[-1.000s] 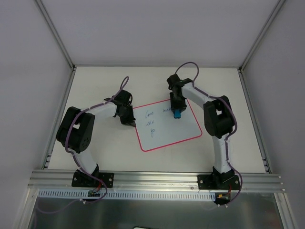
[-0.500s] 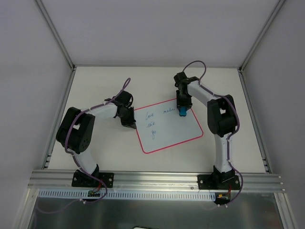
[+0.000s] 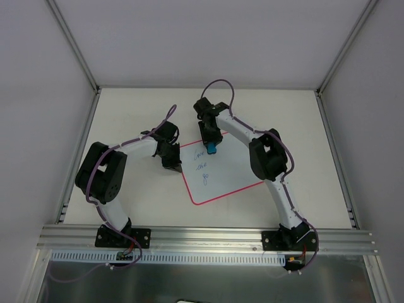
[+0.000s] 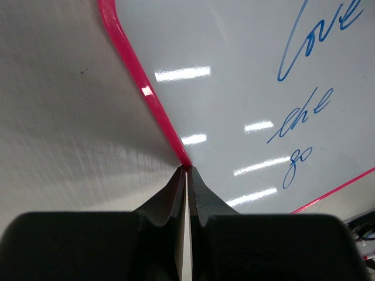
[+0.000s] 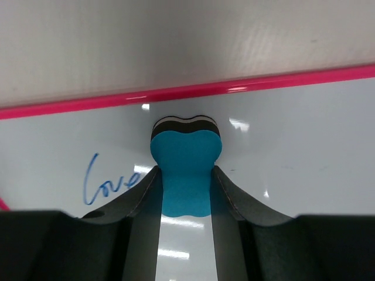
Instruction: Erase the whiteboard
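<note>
The whiteboard (image 3: 230,170) lies flat and skewed on the table, with a pink rim and blue handwriting (image 3: 201,165) on its left part. My right gripper (image 3: 211,146) is shut on a blue eraser (image 3: 213,149) and presses it on the board near the far rim. In the right wrist view the eraser (image 5: 185,167) sits between the fingers, right of the word "Love" (image 5: 108,184). My left gripper (image 3: 173,165) is shut, its tips on the board's left rim. In the left wrist view its tips (image 4: 187,168) meet the pink rim (image 4: 146,93).
The beige table (image 3: 139,113) is enclosed by white walls on three sides. An aluminium rail (image 3: 202,237) carrying both arm bases runs along the near edge.
My right gripper swept the eraser left along the board's far edge. The word beside "Love" is gone. The board has turned a little. My left gripper has stayed in place.
</note>
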